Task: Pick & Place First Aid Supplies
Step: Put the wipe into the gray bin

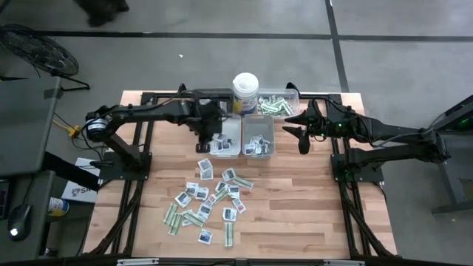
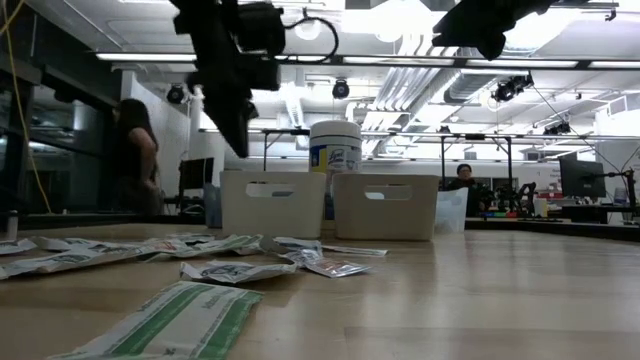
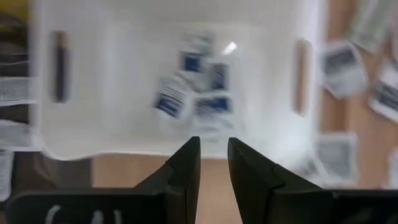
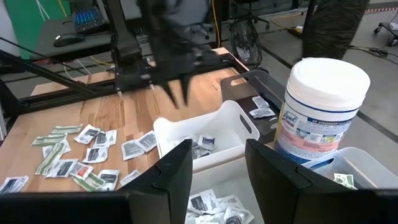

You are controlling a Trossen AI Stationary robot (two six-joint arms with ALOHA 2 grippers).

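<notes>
— Low view first: what's nearest?
— Packets strewn across the table's near half, then two white trays holding sachets.
— Grippers?
— Left gripper hangs over the left tray, fingers slightly parted, empty. Right gripper waits at three o'clock, parted, empty.

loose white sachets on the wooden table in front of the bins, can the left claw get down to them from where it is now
Probably yes. The left claw hangs over the white plastic bin, empty, fingers slightly apart. The scattered white sachets lie uncovered on the bare wooden table, and the right claw waits off to the side.
</notes>
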